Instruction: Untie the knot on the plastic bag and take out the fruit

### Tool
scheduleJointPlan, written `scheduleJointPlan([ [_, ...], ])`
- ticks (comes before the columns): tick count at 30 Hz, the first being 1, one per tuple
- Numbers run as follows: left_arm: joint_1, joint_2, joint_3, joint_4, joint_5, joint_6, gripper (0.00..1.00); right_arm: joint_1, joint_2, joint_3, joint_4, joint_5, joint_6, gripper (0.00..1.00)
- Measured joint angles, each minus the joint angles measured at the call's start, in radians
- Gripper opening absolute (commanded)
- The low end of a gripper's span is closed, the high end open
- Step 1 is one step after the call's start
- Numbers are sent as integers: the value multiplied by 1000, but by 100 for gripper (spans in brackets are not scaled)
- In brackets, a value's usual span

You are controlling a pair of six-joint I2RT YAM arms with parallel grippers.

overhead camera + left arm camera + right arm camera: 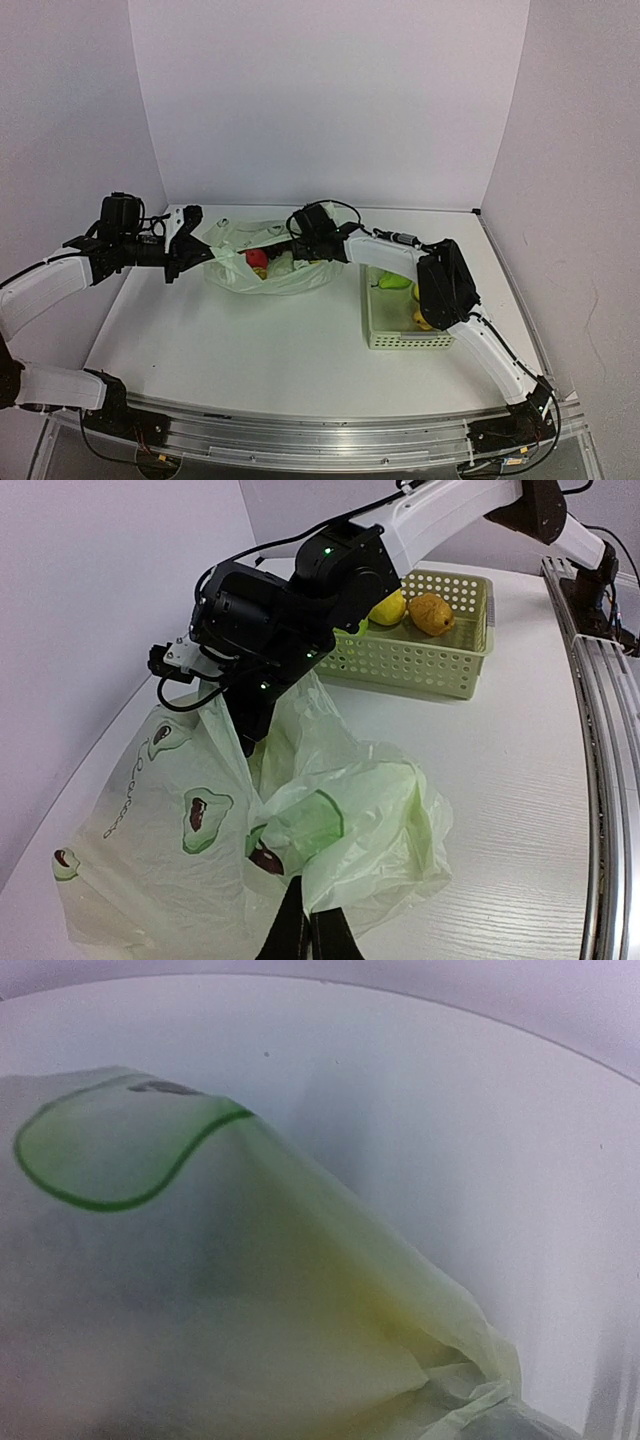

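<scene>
Left gripper [302, 905] clenched on bag [370, 820] edge | right gripper [252, 730] buried in bag mouth, jaw state cannot be told | red fruit [257, 259] seen inside bag, left of basket [405, 342] | judged: mouth to be kept taut, one fruit to be gripped squarely.

Soft even light, faint shadows, right wrist blurred (close-up)

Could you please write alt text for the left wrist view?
The left gripper, shut, pinches the plastic bag while the right gripper dips into it. Behind stands a lattice basket holding three fruits.
</scene>
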Motion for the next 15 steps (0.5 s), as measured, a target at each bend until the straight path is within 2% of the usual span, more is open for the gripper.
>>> scheduleJointPlan([
  [3, 0, 0, 0, 1, 0, 0, 0, 0, 0, -1, -75, 23, 45, 75],
  [5, 0, 1, 0, 1, 1, -1, 0, 0, 0, -1, -117, 37, 69, 70],
  [8, 0, 5, 0, 1, 2, -6, 0, 0, 0, -1, -179, 44, 94, 47],
  [12, 0, 17, 0, 1, 3, -11, 0, -1, 0, -3, -217, 41, 130, 26],
  [15, 0, 20, 0, 4, 3, -14, 0, -2, -1, -5, -216, 33, 145, 17],
])
